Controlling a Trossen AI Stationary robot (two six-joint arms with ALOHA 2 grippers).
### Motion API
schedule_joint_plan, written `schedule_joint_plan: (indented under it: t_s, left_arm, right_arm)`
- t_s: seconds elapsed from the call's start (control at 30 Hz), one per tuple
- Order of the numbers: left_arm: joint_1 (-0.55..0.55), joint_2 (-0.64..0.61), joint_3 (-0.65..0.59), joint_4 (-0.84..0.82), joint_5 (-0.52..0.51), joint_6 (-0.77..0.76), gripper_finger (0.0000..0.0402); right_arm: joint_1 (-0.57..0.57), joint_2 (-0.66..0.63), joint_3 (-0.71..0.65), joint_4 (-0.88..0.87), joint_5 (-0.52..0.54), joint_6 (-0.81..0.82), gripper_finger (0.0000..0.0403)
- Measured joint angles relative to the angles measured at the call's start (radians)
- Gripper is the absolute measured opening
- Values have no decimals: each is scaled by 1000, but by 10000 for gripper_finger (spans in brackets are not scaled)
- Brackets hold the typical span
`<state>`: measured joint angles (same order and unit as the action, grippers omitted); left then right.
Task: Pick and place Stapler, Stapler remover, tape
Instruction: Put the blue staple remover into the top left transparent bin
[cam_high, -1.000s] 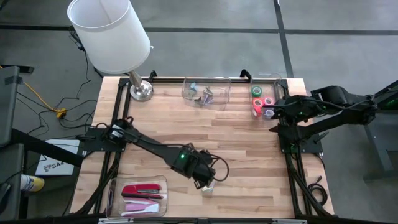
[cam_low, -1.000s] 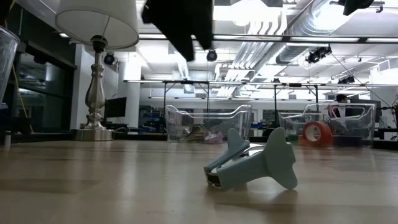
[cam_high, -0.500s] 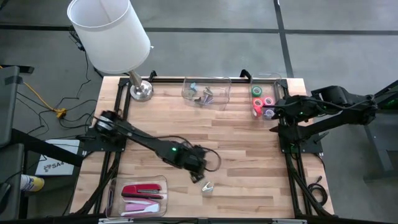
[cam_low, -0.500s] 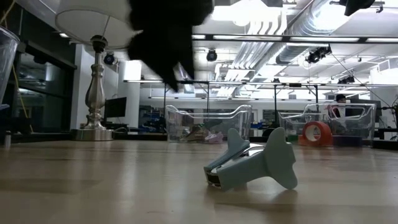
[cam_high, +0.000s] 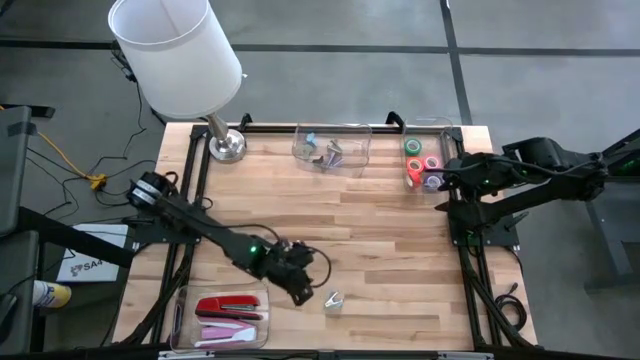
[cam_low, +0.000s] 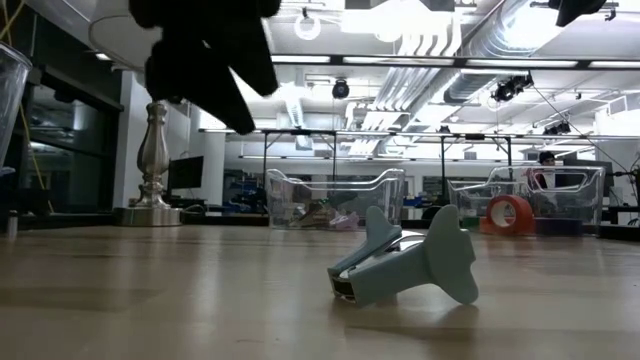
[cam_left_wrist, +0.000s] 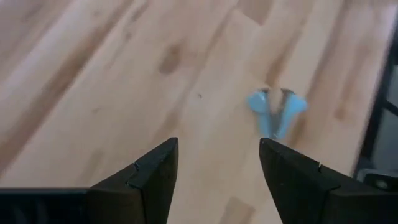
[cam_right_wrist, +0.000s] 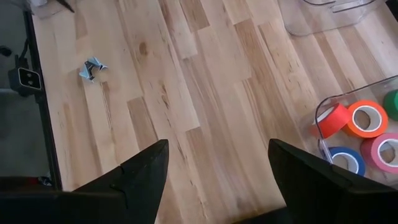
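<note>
Tape rolls (cam_high: 421, 163) sit beside right end effector (cam_high: 440, 178).

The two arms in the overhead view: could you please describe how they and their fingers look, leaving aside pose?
Both arms are dark, nearly black, jointed links. The left arm shows a small green light and loose black cable looping near the left gripper. The right arm has a green glow at its far end; the right gripper is equally dark. Their fingers are matte black wedges.
</note>
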<state>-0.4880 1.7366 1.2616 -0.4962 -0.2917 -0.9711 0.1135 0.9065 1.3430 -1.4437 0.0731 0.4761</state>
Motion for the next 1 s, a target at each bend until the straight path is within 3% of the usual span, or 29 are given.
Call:
schedule_joint_plan:
  t_s: [0.5, 0.67, 1.0]
  left_arm:
    - [-142, 16, 0, 59, -83, -28, 220]
    - [-162, 24, 0, 61, -129, 59, 223]
    - [-160, 120, 1, 240, -123, 182, 309]
  right_arm:
    - [0, -4, 0, -3, 3, 48, 267]
    - [0, -4, 0, -3, 3, 60, 267]
    - [0, -4, 0, -3, 2, 80, 267]
